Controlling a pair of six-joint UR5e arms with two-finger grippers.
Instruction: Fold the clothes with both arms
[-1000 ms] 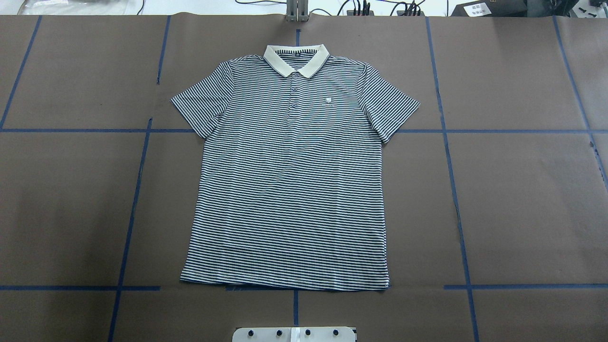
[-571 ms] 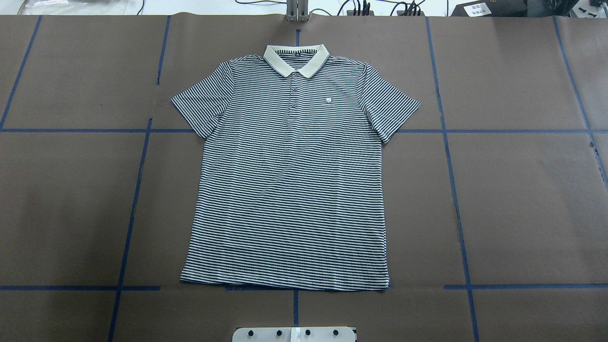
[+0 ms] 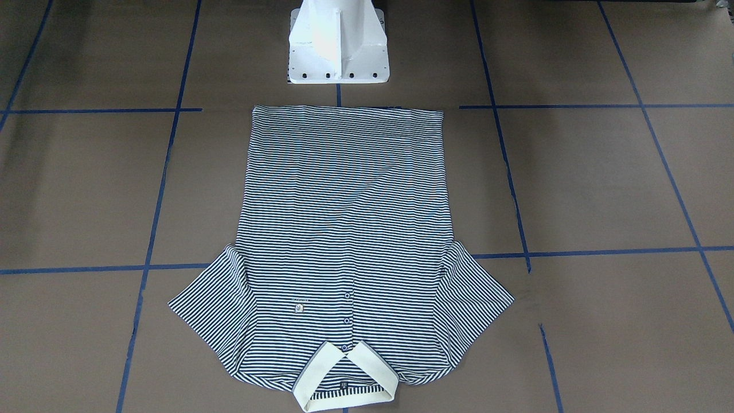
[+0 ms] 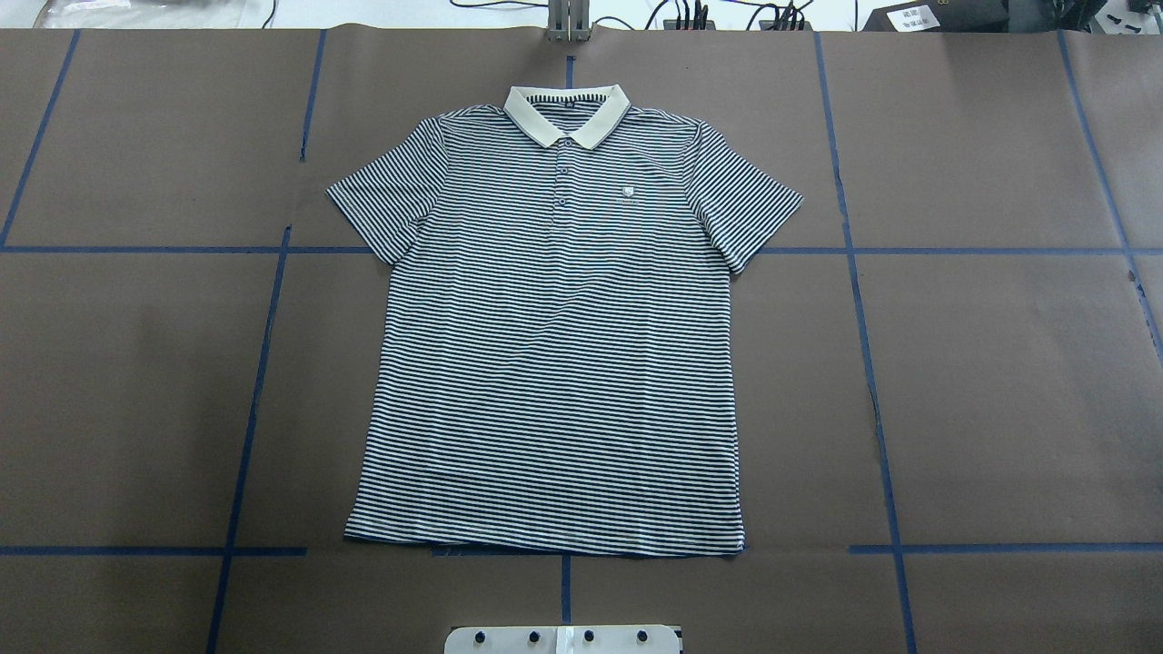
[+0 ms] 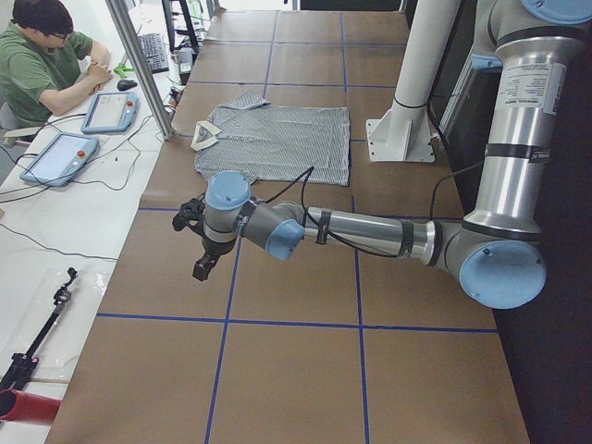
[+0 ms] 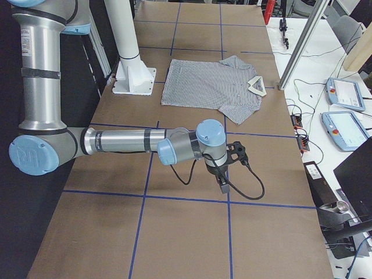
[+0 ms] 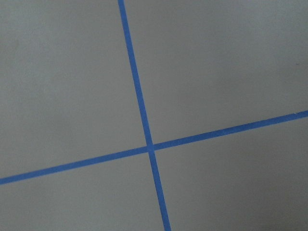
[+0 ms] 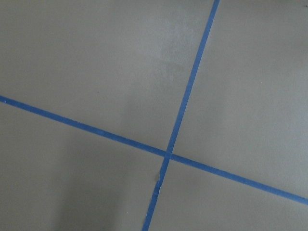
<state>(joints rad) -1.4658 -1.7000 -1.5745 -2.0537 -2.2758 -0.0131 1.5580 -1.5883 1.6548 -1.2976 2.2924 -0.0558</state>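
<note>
polo shirt [image 4: 554,363] flat, unfolded | left claw [image 5: 201,268], right claw [image 6: 223,184]: state cannot tell

Striped polo shirt [image 4: 554,363] lies flat, buttons up, sleeves spread.

tbl [image 4: 999,363]: brown cover | blue tape grid [image 4: 999,251] | side desk [image 5: 102,199]: white, bright rm light
</note>
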